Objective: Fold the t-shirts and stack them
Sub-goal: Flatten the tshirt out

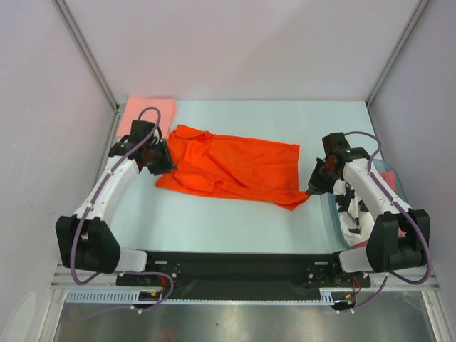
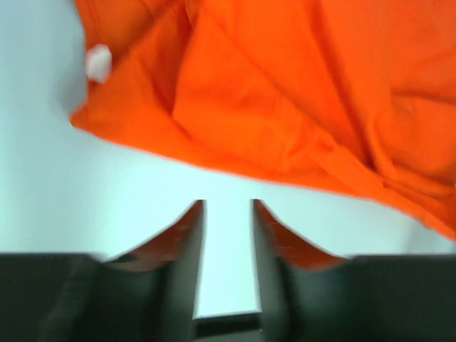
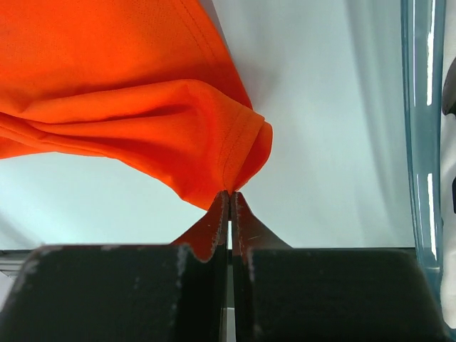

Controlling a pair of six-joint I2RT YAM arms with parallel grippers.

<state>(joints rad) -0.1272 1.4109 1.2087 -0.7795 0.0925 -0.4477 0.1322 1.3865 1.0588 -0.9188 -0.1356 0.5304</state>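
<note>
near right: translucent tub [image 1: 396, 176] | right gripper [image 3: 229, 194] pinched tight on orange-red t-shirt [image 1: 235, 165] hem corner | shirt spread rumpled mid-table | left gripper [image 2: 226, 204] fingers parted, empty, beside shirt's left edge | far left: folded salmon-pink t-shirt [image 1: 146, 110]

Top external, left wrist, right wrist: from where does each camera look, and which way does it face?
Top external: above and behind, looking down on the table; left arm and right arm show.
Left wrist: faces past the open left gripper toward the orange-red t-shirt.
Right wrist: faces along the right gripper, shut on the shirt's corner.
Shared: all show that shirt.
</note>
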